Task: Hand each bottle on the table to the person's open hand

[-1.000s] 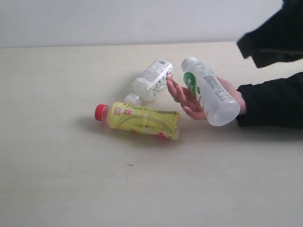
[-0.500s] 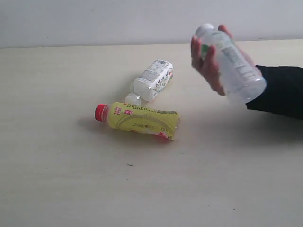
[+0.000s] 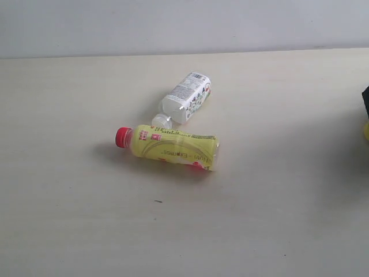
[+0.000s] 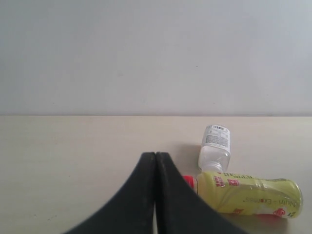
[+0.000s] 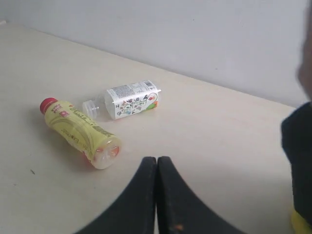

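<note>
Starting on the left: the left gripper (image 4: pixel 155 155) has its jaws pressed flat together with nothing between them, and it doesn't show in the exterior view at all. From its wrist camera the yellow bottle (image 3: pixel 167 149) lies ahead and off to one side, with the red cap (image 3: pixel 122 137) end closest to the fingers. In the exterior view that bottle is on its side on the table (image 3: pixel 81 219), a bit left of centre. Its long axis runs pretty much across the view, cap to the left and base to the right. Just behind it is the whitish bottle (image 3: pixel 185 98), also lying down but on a diagonal. Its white cap (image 3: pixel 161 121) points at the yellow one's shoulder, right beside it, and I can't tell if they actually touch. Then the right gripper (image 5: pixel 157 160): same deal, jaws closed up tight, holding nothing, and both bottles sit well ahead of it, over toward the left arm's side. So my guess is the left arm is nearer for either bottle. A grab on the yellow one would want the jaws opened and set across that left-to-right axis, mid-body. The person's hand is only partly in view, blurred at the far right edge of the right wrist camera's view, above a dark shape, maybe a sleeve.
</note>
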